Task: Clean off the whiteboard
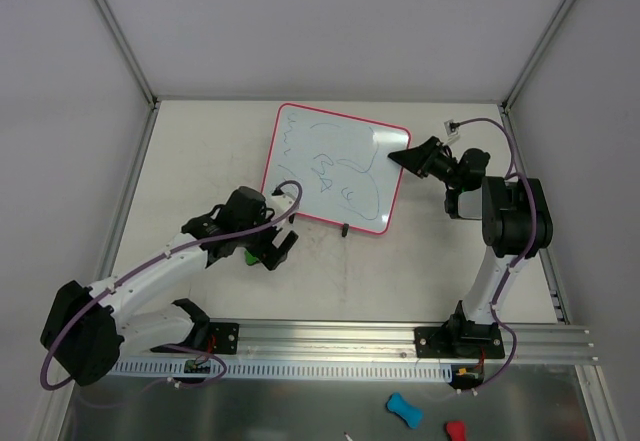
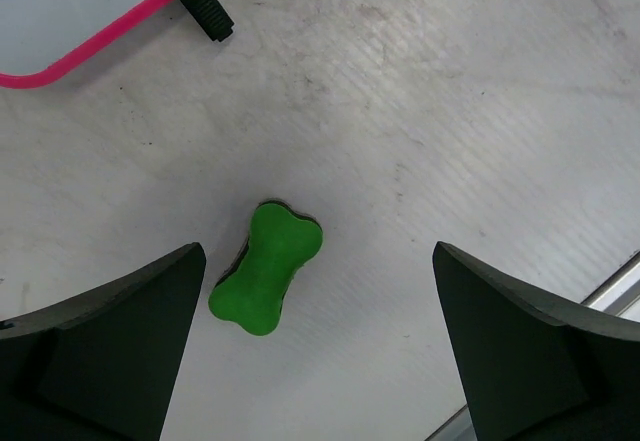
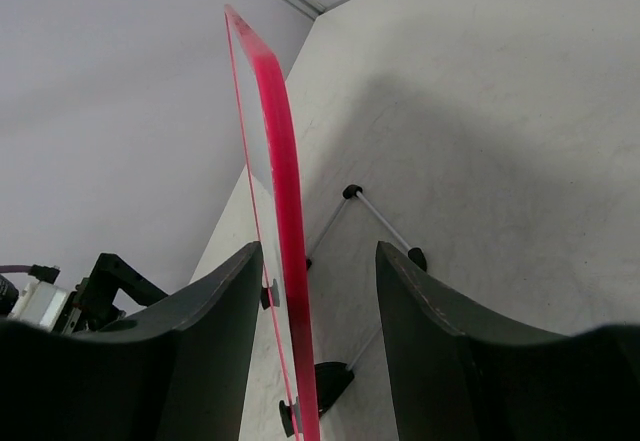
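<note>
The whiteboard (image 1: 330,166) stands tilted on the table, pink-red framed, with faint blue-green scribbles on its face. My right gripper (image 1: 405,157) straddles its right edge. In the right wrist view the red edge (image 3: 285,181) runs between the fingers of my right gripper (image 3: 320,248), open with a gap on both sides. A green bone-shaped eraser (image 2: 266,268) lies flat on the table under my left gripper (image 2: 320,261), which is wide open and touches nothing. From above, the eraser (image 1: 249,257) peeks out beside the left gripper (image 1: 270,251). The board's corner (image 2: 60,1) shows at the upper left.
The board's wire stand (image 3: 385,219) props it from behind, and a black foot (image 2: 198,1) sits on its lower edge. An aluminium rail (image 1: 400,346) runs along the near edge. A blue eraser (image 1: 404,410) and a red one (image 1: 455,431) lie below the rail. Walls enclose three sides.
</note>
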You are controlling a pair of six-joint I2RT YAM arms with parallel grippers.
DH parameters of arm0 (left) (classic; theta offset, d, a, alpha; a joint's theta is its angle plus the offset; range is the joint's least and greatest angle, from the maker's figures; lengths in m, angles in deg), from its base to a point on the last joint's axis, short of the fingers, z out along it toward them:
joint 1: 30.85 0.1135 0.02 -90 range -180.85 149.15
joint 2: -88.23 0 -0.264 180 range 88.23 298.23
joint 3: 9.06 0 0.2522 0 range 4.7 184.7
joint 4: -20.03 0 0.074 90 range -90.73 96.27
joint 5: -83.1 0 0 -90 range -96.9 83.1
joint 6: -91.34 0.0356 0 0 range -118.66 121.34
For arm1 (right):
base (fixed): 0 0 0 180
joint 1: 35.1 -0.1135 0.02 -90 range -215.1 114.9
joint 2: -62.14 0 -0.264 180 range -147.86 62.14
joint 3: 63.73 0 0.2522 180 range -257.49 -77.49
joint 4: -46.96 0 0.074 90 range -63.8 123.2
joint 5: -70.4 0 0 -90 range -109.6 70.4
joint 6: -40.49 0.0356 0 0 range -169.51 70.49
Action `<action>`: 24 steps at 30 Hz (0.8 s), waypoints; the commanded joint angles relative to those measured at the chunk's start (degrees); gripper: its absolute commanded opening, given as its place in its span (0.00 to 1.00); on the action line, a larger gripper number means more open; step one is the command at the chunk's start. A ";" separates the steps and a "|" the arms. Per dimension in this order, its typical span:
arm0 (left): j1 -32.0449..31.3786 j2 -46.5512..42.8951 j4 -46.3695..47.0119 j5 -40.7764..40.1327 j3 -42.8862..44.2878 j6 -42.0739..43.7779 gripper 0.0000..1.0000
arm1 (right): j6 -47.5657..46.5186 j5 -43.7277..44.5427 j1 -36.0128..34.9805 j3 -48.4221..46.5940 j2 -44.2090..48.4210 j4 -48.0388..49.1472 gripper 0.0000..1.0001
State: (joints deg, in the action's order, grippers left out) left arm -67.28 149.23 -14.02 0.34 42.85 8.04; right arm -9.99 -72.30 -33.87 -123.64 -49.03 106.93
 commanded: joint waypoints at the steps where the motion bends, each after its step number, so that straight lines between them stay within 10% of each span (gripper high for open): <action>1: -0.40 2.98 -2.81 -0.29 2.98 10.42 0.99 | 0.99 -1.34 -0.27 -2.10 0.08 6.95 0.52; 24: 0.48 13.45 -7.48 -5.05 3.33 15.01 0.67 | 1.96 -1.70 -0.27 -1.66 0.35 7.83 0.54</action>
State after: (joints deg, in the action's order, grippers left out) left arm -67.15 162.08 -20.27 -4.27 45.60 21.61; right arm -8.22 -72.61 -33.87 -123.88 -49.25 107.06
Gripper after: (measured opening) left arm 0.667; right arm 0.532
